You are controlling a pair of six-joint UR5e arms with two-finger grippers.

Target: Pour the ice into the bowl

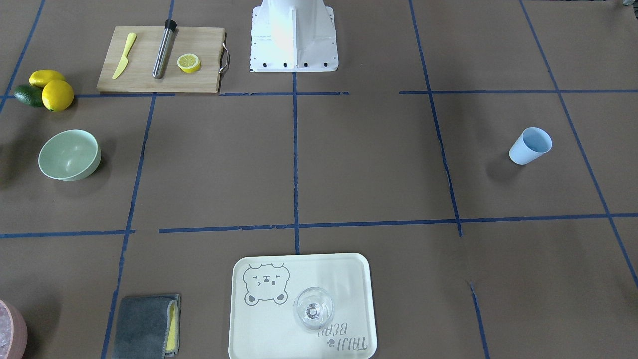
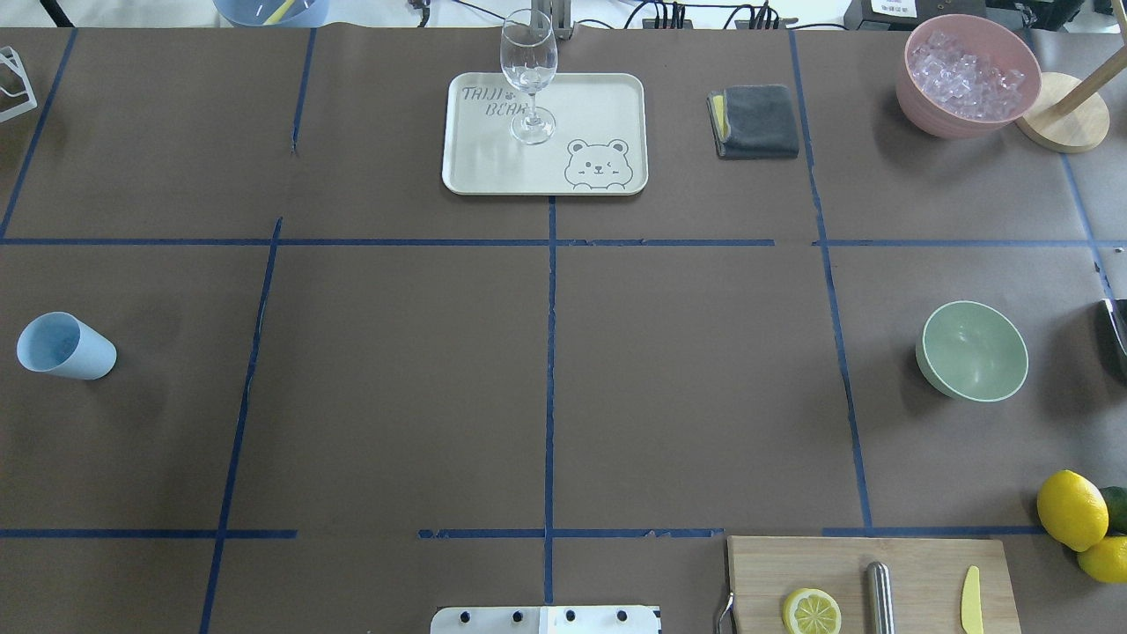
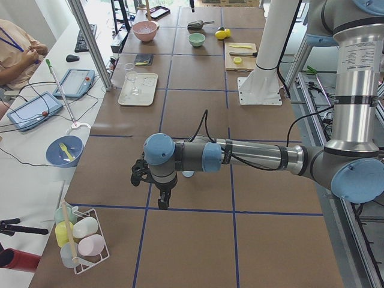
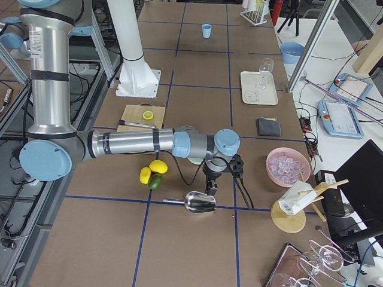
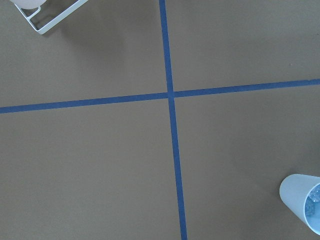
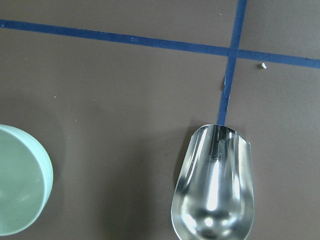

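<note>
The left gripper (image 3: 161, 198) hangs over the brown table (image 2: 396, 396), far to the left of the cream plastic tray with a bear picture (image 2: 493, 167). It shows only in a side view, so I cannot tell if its fingers are apart or together. A small light blue plastic cup (image 2: 66, 346) also stands far left of the tray, nearer the robot. A tall clear wine glass (image 2: 528, 70) stands upright on the tray.

Just to the right of the tray lies a folded grey cloth (image 2: 757, 121). Further right of the tray sits a big round pink bowl (image 2: 916, 97). The little clear ice cubes (image 2: 964, 75) are piled inside it.

The round mint-green plastic bowl (image 2: 973, 350) sits to the right of the tray, nearer the robot. A wooden cutting board (image 2: 916, 563) lies right of the tray at the robot's edge. It holds a half lemon (image 2: 811, 610), a metal rod (image 2: 879, 599) and a yellow toy knife (image 2: 970, 599). Two yellow lemons (image 2: 1071, 509) lie even further right.

A shiny metal scoop (image 6: 215, 185) lies on the table, far right of the tray. The right gripper (image 4: 210, 186) hangs near the scoop. I cannot tell if its fingers are apart or together.
</note>
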